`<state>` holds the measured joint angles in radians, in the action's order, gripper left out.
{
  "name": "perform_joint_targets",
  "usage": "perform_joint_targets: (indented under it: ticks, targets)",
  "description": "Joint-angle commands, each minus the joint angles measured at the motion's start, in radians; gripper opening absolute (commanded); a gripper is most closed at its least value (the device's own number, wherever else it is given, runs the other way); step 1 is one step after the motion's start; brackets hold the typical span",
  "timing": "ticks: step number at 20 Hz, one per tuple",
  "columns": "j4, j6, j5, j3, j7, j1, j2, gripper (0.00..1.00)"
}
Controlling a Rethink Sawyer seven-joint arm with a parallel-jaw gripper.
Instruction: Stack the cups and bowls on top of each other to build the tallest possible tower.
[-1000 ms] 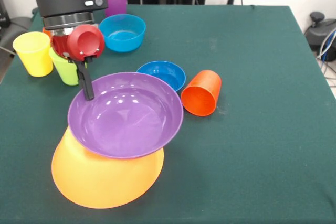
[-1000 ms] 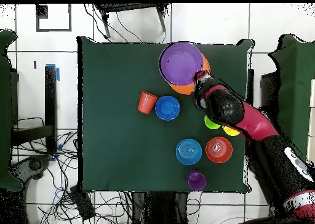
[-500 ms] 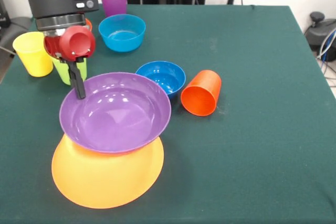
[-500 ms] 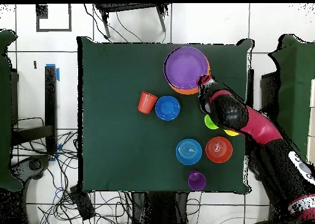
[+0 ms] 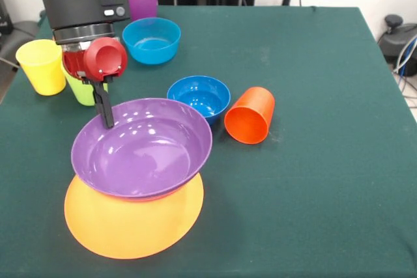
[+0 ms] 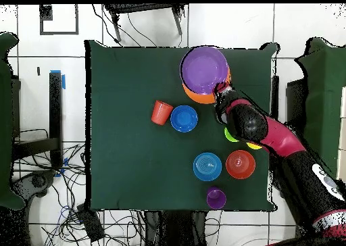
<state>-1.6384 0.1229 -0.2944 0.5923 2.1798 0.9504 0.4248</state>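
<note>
While partly masking the lime green cup [image 5: 81, 90], tool [image 5: 105, 116] at purple bowl [image 5: 143, 151] rim, grip state indiscernible.

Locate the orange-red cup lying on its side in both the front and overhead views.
Front view: the orange-red cup lies right of centre, open end toward the camera.
Overhead view: it lies left of centre on the table.
Shared landmark: the dark blue bowl sits right beside it in both.

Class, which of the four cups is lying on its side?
The orange-red cup, beside the dark blue bowl; the yellow, green and purple cups stand upright.
</note>
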Motion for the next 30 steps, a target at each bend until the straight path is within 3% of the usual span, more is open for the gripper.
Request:
perform_joint_targets:
  ticks: [1, 9, 30]
  targets:
    - [0.038, -0.004, -0.098, 0.026, -0.059, -0.028, -0.084, 0.0]
    - [0.057, 0.031, -0.092, 0.034, -0.077, -0.021, -0.078, 0.0]
    - [0.031, 0.13, -0.071, 0.043, -0.111, 0.014, 0.022, 0.0]
